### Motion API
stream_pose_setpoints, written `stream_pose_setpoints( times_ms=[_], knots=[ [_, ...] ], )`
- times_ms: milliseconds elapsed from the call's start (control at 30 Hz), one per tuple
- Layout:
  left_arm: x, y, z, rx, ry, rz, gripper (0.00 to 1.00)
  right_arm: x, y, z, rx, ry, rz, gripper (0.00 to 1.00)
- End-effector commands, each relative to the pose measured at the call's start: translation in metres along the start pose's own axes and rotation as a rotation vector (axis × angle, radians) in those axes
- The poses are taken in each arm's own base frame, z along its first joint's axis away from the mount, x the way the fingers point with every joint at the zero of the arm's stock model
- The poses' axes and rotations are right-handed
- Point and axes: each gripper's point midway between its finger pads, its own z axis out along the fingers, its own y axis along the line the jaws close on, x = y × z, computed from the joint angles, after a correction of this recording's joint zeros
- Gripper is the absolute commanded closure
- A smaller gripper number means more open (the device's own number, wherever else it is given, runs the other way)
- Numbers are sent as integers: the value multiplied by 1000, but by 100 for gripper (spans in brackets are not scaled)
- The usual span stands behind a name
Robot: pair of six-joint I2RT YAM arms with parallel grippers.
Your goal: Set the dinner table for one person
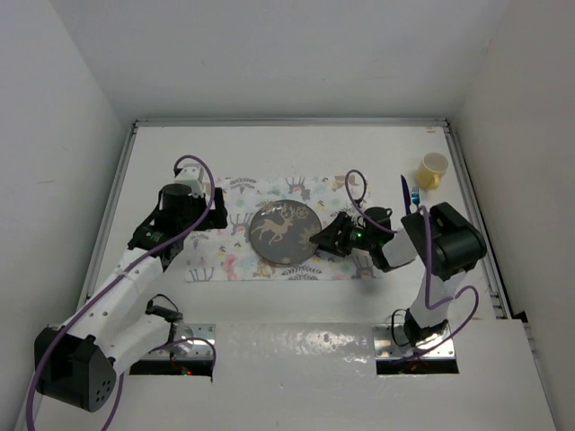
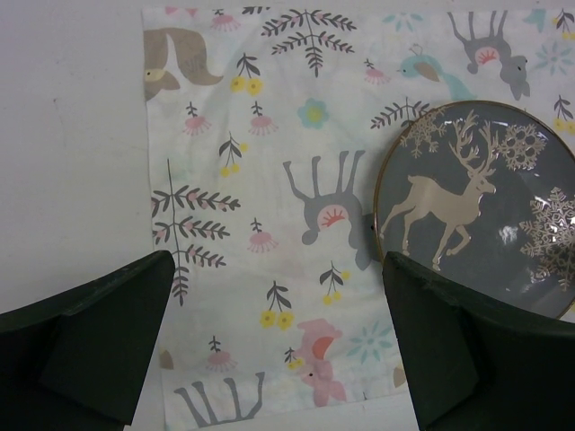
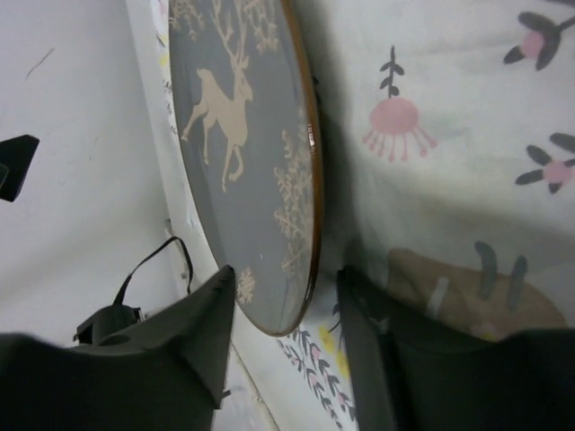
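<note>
A grey plate [image 1: 285,232] with a tan deer and a gold rim lies on the pastel animal placemat [image 1: 225,260] in the middle of the white dinner table [image 1: 269,162]. My right gripper [image 1: 323,237] is open at the plate's right edge. In the right wrist view its jaws [image 3: 283,278] straddle the rim of the plate [image 3: 243,135], one finger over the plate's face and one outside it over the placemat [image 3: 449,180]. My left gripper [image 1: 216,211] is open and empty above the placemat's left end [image 2: 269,135], with the plate [image 2: 485,206] to its right.
A yellow cup [image 1: 433,169] stands at the back right near the table's rail. A blue-handled utensil [image 1: 406,192] lies just left of it, beside the right arm. White walls close in the table on three sides.
</note>
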Motion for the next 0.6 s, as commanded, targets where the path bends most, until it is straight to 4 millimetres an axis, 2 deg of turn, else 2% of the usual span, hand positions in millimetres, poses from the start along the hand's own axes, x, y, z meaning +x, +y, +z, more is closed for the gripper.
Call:
stream_pose_setpoints(
  times_ms=[0,33,100,133,167,200,233,267,300,333,367,400,433,467,533,567],
  knots=[
    [-14,1,-3,1,-56,-15,0,-12,-5,-11,24,-44,-126,47],
    [-14,1,-3,-1,-56,-15,0,-11,-11,-19,81,-35,-116,46],
    [-14,1,-3,-3,-52,-16,0,-27,-17,-26,161,-59,-199,43],
    [-14,2,-3,-6,-55,-16,0,-22,-40,-36,304,-30,-183,42],
    [-14,2,-3,-9,-52,-18,0,-47,-21,-39,322,-78,-255,41],
    [-13,3,-3,-13,-52,-17,0,-54,-26,-46,389,-74,-335,41],
    [-15,4,-3,-18,-56,-20,0,-60,-39,-61,510,-72,-341,41],
    [-14,4,-3,-22,-52,-19,0,-83,-21,-67,524,-132,-390,41],
    [-14,4,-4,-23,-49,-20,0,-96,-23,-79,575,-149,-418,41],
    [-14,5,-4,-24,-51,-20,0,-100,-27,-92,633,-137,-413,42],
    [-14,5,-4,-26,-49,-23,0,-125,-17,-103,684,-201,-440,42],
    [-14,5,-4,-29,-49,-23,0,-139,-16,-118,728,-222,-471,42],
    [-15,6,-4,-35,-51,-25,0,-143,-19,-131,791,-210,-477,42],
    [-14,7,-4,-37,-48,-25,0,-169,-9,-146,855,-277,-507,41],
    [-16,7,-5,-40,-54,-25,0,-180,-12,-166,964,-257,-555,40],
    [-15,8,-4,-43,-50,-26,0,-197,-6,-178,1002,-298,-560,37]
  ],
)
